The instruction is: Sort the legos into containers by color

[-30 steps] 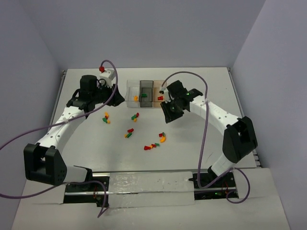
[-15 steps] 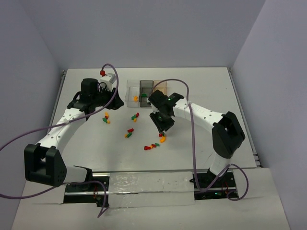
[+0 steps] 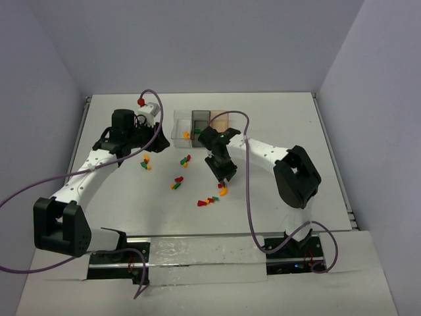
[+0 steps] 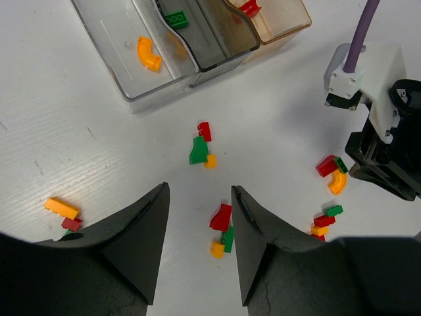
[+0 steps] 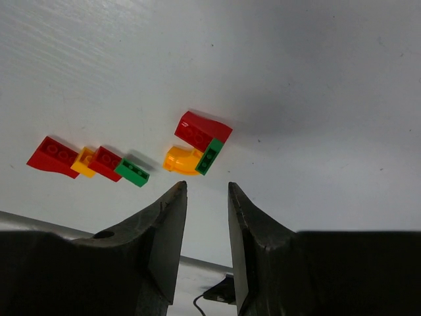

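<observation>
Three joined containers stand at the back: clear, dark grey, amber. In the left wrist view the clear bin holds an orange curved lego, the dark one a green lego, the amber one a red lego. My right gripper is open and empty, just above a red, orange and green cluster. My left gripper is open and empty, high above a red-green-orange cluster.
More loose legos lie in small groups on the white table: near the left arm, below the bins, mid-table, and a row beside the right gripper. The right arm's wrist stands right of the clusters.
My right gripper has swung from beside the amber bin leftward and toward the near edge, and now hangs over the orange-red-green cluster. The left arm has barely moved.
</observation>
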Tool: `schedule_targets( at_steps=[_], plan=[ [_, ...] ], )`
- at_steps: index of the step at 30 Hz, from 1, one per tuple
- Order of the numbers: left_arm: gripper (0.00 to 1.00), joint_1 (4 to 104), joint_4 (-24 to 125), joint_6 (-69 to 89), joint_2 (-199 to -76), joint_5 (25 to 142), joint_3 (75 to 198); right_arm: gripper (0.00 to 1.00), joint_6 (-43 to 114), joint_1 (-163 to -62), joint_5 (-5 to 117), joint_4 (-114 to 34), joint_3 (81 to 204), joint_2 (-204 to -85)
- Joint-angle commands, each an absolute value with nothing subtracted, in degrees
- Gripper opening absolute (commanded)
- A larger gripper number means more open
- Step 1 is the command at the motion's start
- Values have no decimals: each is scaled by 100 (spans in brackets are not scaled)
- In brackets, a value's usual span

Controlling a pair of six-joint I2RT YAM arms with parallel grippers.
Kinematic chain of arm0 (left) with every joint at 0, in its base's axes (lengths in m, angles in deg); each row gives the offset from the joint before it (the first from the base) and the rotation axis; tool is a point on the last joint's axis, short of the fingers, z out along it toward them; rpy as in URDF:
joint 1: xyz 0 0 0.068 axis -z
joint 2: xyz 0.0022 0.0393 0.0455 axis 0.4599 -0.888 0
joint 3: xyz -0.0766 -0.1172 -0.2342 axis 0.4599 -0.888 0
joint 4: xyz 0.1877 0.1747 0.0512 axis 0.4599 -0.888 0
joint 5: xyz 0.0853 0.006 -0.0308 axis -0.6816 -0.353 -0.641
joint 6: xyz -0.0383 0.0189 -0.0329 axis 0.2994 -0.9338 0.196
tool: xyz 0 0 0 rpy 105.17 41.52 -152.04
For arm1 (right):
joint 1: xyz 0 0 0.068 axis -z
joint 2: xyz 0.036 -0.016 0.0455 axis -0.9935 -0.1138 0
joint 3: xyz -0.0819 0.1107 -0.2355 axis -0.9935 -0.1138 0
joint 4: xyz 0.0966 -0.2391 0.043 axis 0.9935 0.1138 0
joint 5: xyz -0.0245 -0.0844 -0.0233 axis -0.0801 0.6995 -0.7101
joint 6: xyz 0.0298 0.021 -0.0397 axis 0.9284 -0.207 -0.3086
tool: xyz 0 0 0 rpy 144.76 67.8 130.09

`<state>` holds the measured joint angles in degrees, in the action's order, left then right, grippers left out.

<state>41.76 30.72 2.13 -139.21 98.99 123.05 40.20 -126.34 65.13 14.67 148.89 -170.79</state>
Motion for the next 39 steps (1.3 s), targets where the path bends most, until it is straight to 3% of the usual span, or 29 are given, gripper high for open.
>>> schedule_targets(
  at_steps=[1,10,24,32,36,39],
  plan=[
    [52,4127,3234,180,-13773,9880,12326,39,4106,-12632,6612,1584,15202,-17262],
    [53,4109,3277,216,-13773,9911,12284,43,4129,-12539,6432,1608,15237,-17489],
    [53,4074,3297,251,-13800,9911,12274,35,4102,-12319,6505,1544,15198,-17695],
    [53,4040,3300,255,-13852,9967,12269,19,4045,-12180,6431,1505,15093,-17613],
    [52,3951,3323,323,-13897,10153,12238,1,3987,-12099,6293,1536,15084,-17420],
    [51,3829,3342,502,-13944,10748,12206,0,3913,-11952,6087,1544,15148,-17170]
  ],
)
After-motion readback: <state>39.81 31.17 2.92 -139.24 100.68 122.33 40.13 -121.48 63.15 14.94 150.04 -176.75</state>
